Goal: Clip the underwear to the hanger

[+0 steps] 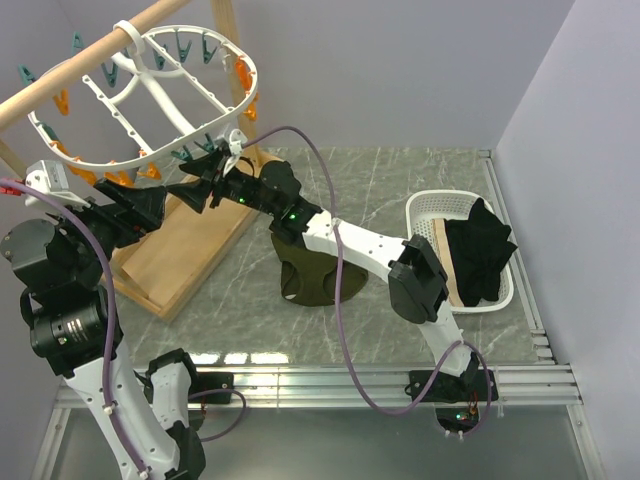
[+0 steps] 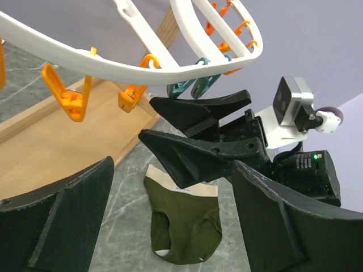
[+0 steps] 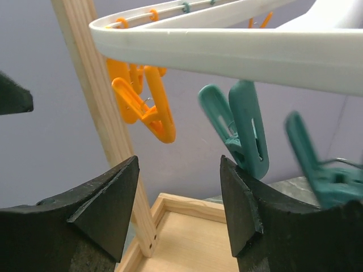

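Underwear (image 1: pixel 318 280) lies flat on the counter (image 1: pixel 400 190), below the right arm and apart from both tools. Right tool (image 3: pixel 179 170) stands partly open and empty, just short of a teal clothespin (image 3: pixel 244 130) on the hanger (image 1: pixel 245 75). Left tool (image 2: pixel 170 164) stands wide and empty beside it. Likely hazards: the two tools crowd one rim section and may collide; a nudge may set the hanger swinging; the pin may be pinched with no garment raised. No legible writing or brand.
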### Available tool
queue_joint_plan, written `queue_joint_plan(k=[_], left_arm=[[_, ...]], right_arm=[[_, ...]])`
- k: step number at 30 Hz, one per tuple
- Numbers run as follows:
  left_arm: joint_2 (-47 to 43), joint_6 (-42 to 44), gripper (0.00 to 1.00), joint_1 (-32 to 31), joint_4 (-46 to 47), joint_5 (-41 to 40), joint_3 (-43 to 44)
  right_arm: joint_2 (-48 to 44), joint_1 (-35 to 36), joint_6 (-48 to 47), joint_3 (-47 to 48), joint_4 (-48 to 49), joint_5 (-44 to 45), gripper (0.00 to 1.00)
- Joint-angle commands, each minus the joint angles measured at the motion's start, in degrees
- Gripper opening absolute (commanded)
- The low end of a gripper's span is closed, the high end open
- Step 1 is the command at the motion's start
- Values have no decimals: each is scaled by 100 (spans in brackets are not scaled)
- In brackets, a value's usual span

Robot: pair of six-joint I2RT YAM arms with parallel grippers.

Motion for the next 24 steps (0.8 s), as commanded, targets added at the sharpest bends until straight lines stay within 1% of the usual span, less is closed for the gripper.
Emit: queue_joint_plan(k=[1,5,9,17,24], left_arm=[[-53,-17,90,37,66,-128,113],[-53,-18,90,37,83,-137,8],[-45,-132,90,37,153,-145,-89],[113,-351,91,98,180,-14,-1],[184,-483,92,213,224,109,43]], right_arm=[[-129,42,-129,176,314,438,66],[-332,42,-296,-227,323,403,65],[-350,42,-384,-316,446,315,66],[28,94,-366,254,613,16,66],[476,235,-507,729,824,121,70]])
